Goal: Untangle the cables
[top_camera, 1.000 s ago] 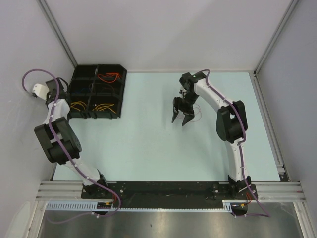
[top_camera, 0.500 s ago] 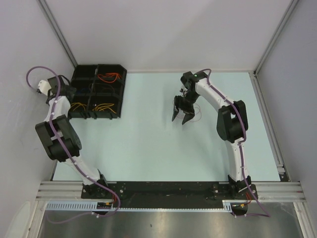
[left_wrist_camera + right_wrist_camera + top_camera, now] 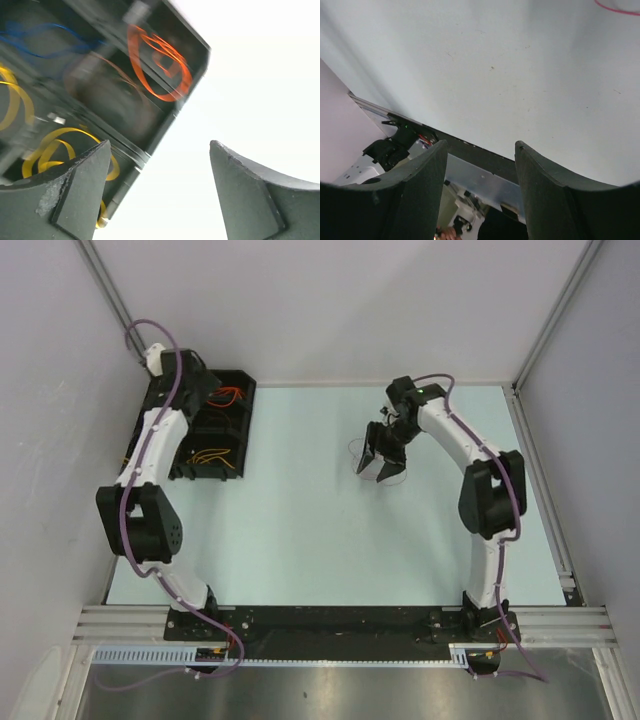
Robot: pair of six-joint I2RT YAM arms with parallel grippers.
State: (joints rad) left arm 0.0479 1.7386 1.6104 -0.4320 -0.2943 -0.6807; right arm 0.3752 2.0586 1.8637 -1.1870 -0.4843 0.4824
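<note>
1. Fingers of the right gripper (image 3: pixel 480 145) stand apart with nothing between them, over the pale table (image 3: pixel 300 540) mid-frame in the overhead view. A thin pinkish-red cable (image 3: pixel 620 6) lies loose on the table at the upper right of the right wrist view, outside the jaws.
2. Farther back, at the upper left of the overhead view, the left arm (image 3: pixel 150 445) stretches over a black compartment tray (image 3: pixel 247 425). The left gripper (image 3: pixel 160 150) is spread wide and empty above it.
3. Coiled cables sit in the tray: yellow cables (image 3: pixel 50 150) in the nearer compartments, an orange cable (image 3: pixel 160 65) in another, and a blue cable (image 3: pixel 40 40) beyond.
4. Risk: the loose cable is far thinner than a finger, so a closing pinch may slip past it or only nudge it. The left fingers, if lowered to the tray, could snag a loop and drag it out.
5. Only the left wrist view shows the blue cable and that gripper's empty jaws. The overhead view loses the gripper against the dark tray, but it alone shows the arms well apart.
</note>
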